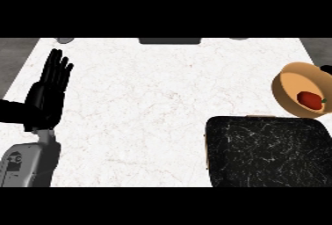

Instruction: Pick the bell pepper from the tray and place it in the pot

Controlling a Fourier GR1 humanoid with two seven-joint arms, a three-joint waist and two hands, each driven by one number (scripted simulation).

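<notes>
The pepper [311, 99] sits inside the pot [290, 90], over at the right edge of the counter [149, 110]. It is red, with a bit of green stem at its right side, and it lies low in the pot's tan bowl, toward the right wall. The pot is tilted in this view, its round mouth facing up and a little to the right, and part of it runs off the frame.

Just below the pot lies the tray [266, 151], a dark slab with pale scratch marks and rounded corners, a thin tan rim showing along its left side. Nothing lies on it. Its top edge comes close under the pot.

On the far left, the left hand [48, 90] stands open, fingers straight and pointing up the counter, held together, well apart from both tray and pot. Its grey forearm comes up from the lower left corner.

The right hand shows only as a small black bit at the right edge, behind the pot.

The counter is white marble with faint veins. Along its far edge sits a dark flat shape [168, 41], too cut off to name.
</notes>
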